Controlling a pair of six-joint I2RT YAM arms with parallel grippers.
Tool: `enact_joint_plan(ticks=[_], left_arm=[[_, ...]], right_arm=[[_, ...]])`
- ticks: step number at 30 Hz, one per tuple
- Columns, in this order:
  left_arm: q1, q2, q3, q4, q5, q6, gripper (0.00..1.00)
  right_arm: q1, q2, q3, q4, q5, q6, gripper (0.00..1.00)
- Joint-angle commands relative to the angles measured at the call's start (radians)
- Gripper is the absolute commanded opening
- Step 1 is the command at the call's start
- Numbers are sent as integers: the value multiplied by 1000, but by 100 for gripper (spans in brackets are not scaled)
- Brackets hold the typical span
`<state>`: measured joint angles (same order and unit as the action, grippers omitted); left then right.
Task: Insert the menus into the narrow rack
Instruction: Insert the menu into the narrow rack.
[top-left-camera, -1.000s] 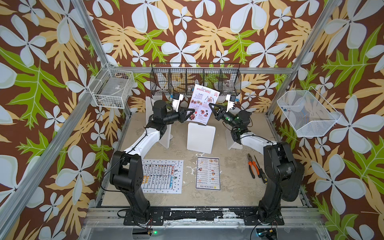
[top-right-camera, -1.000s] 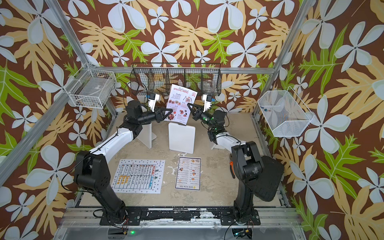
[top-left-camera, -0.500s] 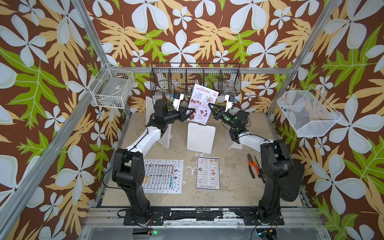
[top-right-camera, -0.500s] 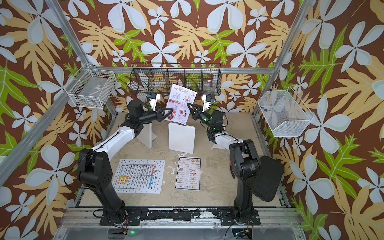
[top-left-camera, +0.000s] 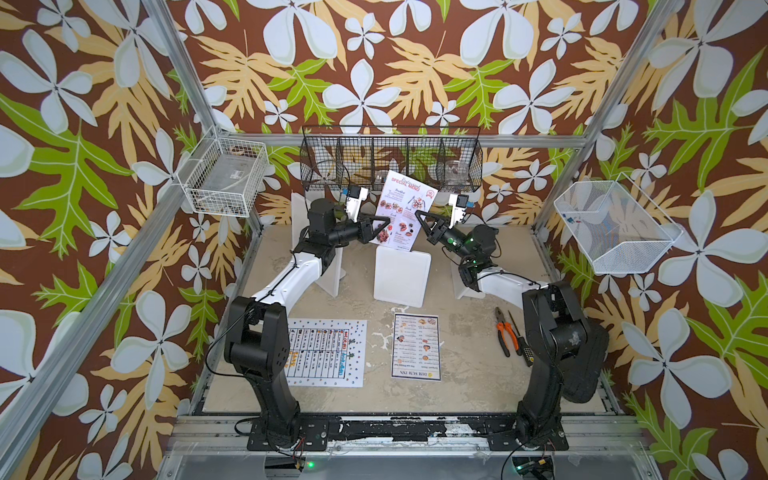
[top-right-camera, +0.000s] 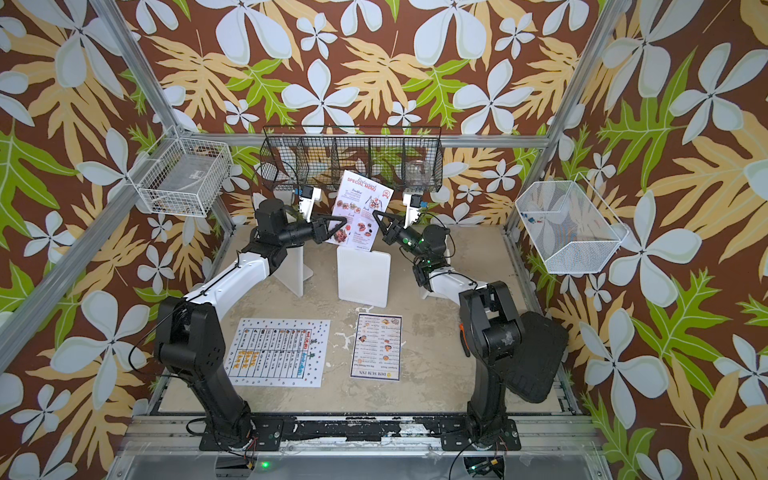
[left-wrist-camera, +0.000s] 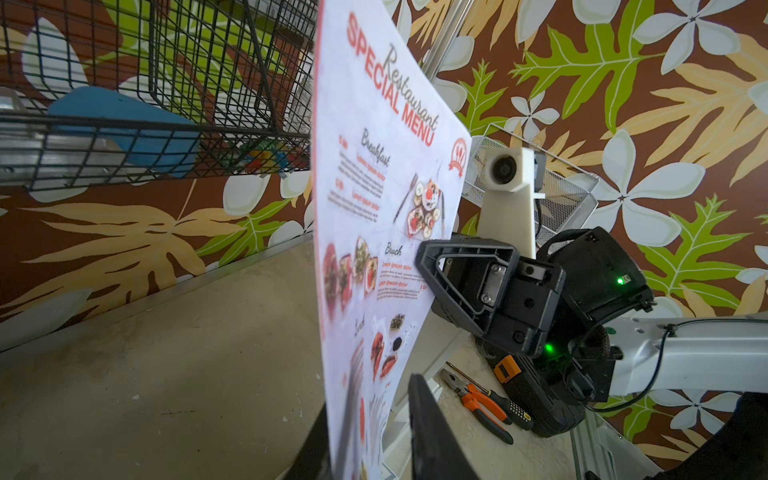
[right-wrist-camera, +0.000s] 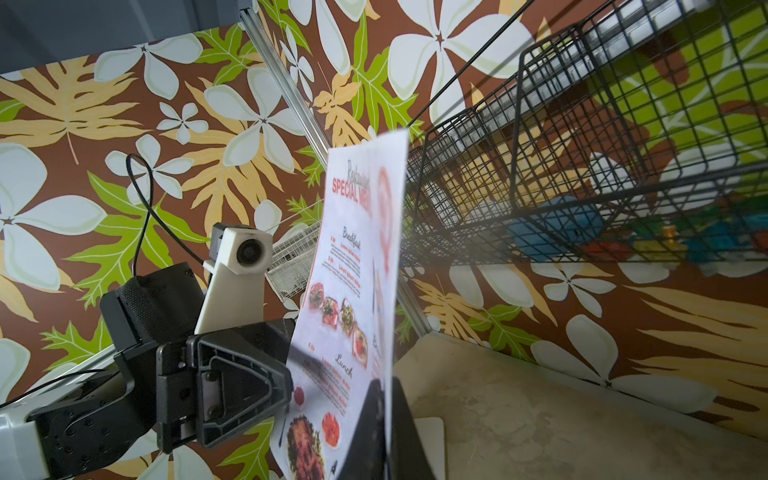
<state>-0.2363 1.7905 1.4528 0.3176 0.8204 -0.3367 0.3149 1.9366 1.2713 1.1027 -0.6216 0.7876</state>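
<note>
pinkish SPECIAL MENU (top-left-camera: 405, 210) sheet, red title, food photos, upright-ish and tilted above the worktop's back edge, right gripper (top-left-camera: 419, 216) pinched tight on one side, left gripper (top-left-camera: 384, 230) fingers a bit apart round the other

My table (top-left-camera: 469, 374) is holding a dotted menu (top-left-camera: 326, 352) at eight o'clock, a DIM SUM INN menu (top-left-camera: 416, 346) at six, pliers (top-left-camera: 505, 332) at three, a white board (top-left-camera: 402, 272) at twelve.
</note>
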Motion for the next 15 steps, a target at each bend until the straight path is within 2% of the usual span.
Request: enact_joint_plan(ticks=[1,15], left_arm=[[2,10,10,9,10,0,27],[3,38,29,11,25,-8,37]], right_arm=[[2,-17,-18,22,17,-8,0],[0,-61,-66,11,56,-16,0]])
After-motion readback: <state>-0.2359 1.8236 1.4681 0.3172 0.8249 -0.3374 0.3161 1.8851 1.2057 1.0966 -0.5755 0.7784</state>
